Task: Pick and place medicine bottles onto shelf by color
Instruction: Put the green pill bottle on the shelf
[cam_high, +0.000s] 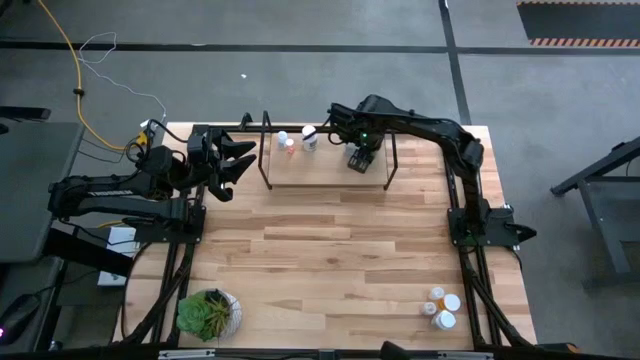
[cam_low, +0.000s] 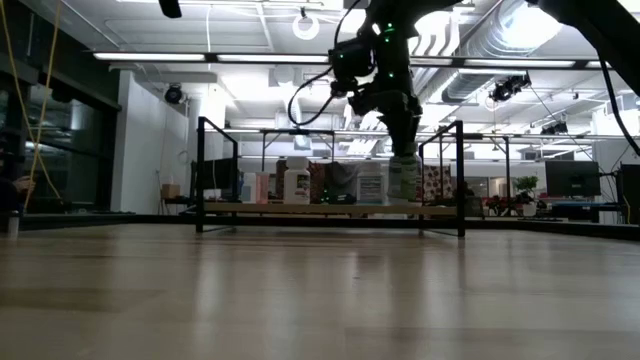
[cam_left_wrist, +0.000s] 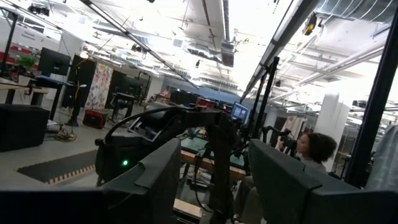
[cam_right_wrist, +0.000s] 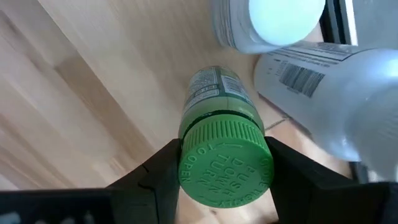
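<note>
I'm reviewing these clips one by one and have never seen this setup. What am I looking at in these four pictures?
Two dark robot arms work at a light-wood table. One picture looks down from above, one looks level across the tabletop, and two come from cameras on the arms' wrists. The right end effector is closed on a small green plastic medicine bottle with a green ribbed cap, over the low wooden shelf in a black wire frame, where other small bottles stand. More small white-capped bottles wait at the table's near right corner, a green potted plant near left. The left end effector waits beside the shelf, holding nothing.
</note>
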